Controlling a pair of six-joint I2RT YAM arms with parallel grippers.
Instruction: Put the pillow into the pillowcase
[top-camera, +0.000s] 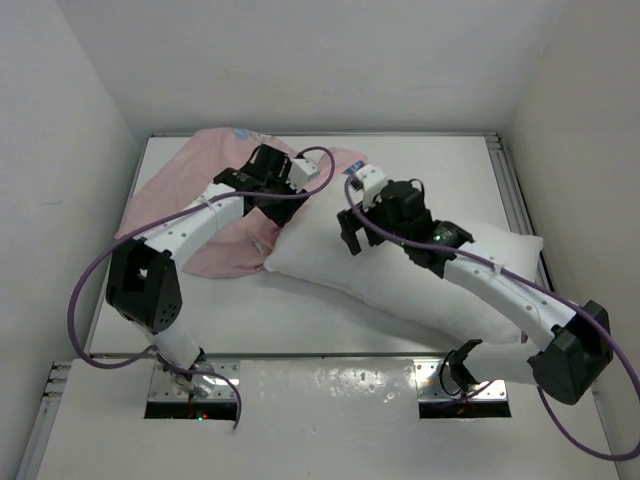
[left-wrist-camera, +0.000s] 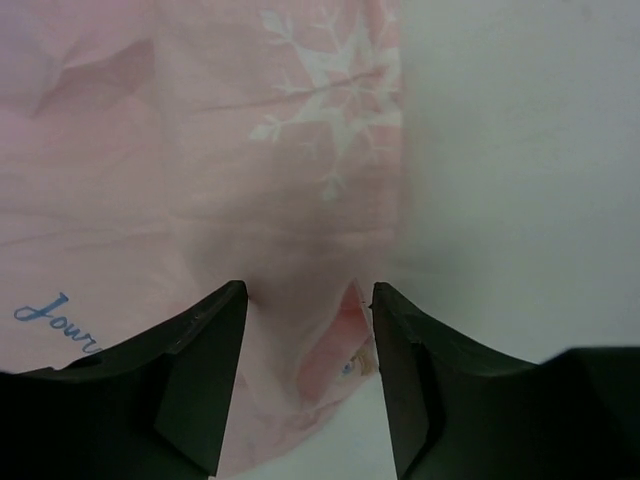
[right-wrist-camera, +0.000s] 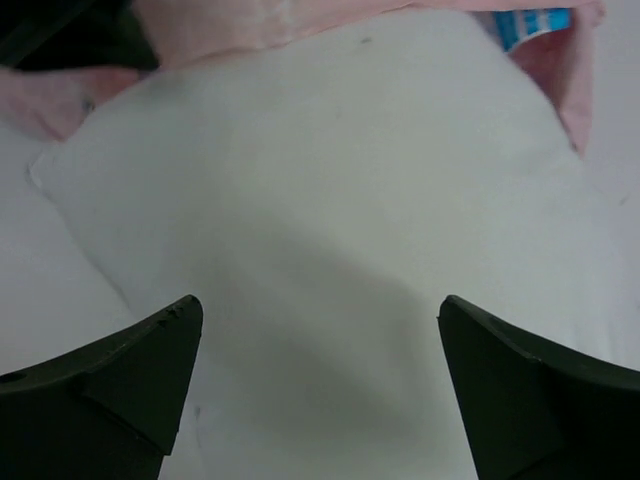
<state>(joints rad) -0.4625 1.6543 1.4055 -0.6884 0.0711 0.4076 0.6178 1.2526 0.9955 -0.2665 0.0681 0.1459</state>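
With your right end effector (right-wrist-camera: 320, 305) spread wide over the pillow (right-wrist-camera: 330, 190) and left end effector (left-wrist-camera: 308, 290) half-spread above the pillowcase (left-wrist-camera: 150, 150) at ten o'clock on the tabletop (top-camera: 450, 170), pinch its hem before feeding the pillow's corner in.

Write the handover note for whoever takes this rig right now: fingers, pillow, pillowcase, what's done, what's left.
Left gripper: fingers apart over the edge of the pillowcase, no grip visible.
Right gripper: fingers wide open above the pillow, holding nothing.
Pillowcase: rumpled, pale pink side up, at the far left of the table.
Pillow: lies diagonally from centre to right, its left end against the pillowcase.
Done: pillow and pillowcase brought together; no part of the pillow visibly inside.
Left: open the pillowcase mouth and feed the pillow in.
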